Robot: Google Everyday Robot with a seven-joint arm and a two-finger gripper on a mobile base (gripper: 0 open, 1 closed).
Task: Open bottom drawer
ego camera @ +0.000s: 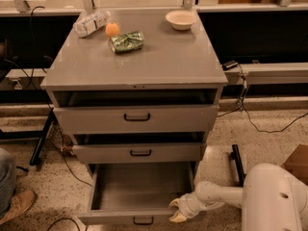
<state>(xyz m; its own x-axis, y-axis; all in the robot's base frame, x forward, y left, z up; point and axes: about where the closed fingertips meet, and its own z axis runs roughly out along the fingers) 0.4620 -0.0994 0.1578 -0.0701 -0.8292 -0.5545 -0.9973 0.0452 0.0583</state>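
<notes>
The grey cabinet has three drawers. The bottom drawer is pulled far out, its empty inside showing. Its short front panel with a small black loop handle is at the bottom edge of the view. My gripper is at the drawer's front right corner, touching the top edge of the front panel. The white arm reaches in from the lower right. The top drawer and middle drawer stick out only a little.
On the cabinet top lie a plastic bottle, an orange, a green bag and a white bowl. A person's shoe is at the lower left. Cables run over the floor. A cardboard box stands at the right.
</notes>
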